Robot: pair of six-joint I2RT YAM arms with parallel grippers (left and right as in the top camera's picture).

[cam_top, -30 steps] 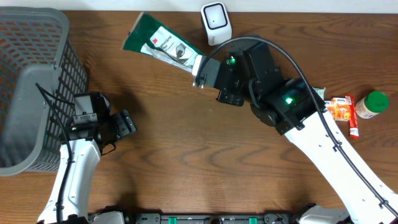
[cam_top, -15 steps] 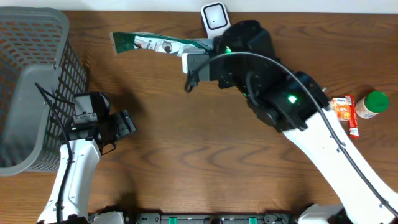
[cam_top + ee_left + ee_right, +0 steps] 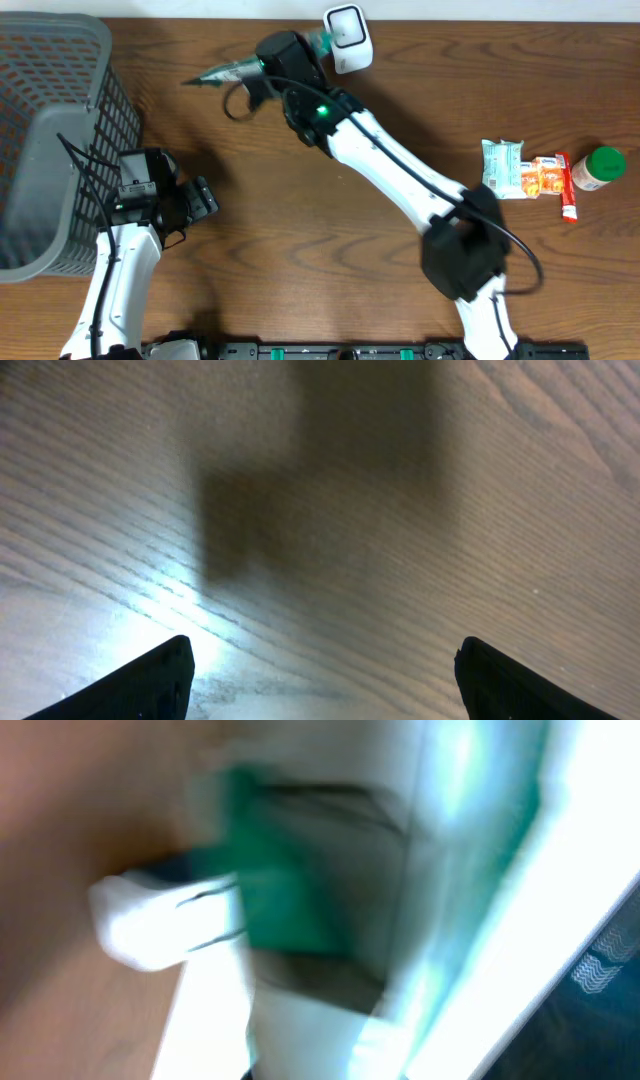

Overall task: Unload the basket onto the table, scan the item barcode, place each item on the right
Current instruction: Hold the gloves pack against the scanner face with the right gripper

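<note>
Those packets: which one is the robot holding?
The green packet, in the right gripper beside the white scanner; the teal packet and orange packet lie on the table.

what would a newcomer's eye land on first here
The long white right arm stretched diagonally across the table, holding a green packet edge-on beside the white scanner at the far edge. After that, the big grey basket on the left.

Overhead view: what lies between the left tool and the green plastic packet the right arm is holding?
Only bare brown wooden tabletop, seen in the overhead view, lies between the left tool and the green plastic packet.
</note>
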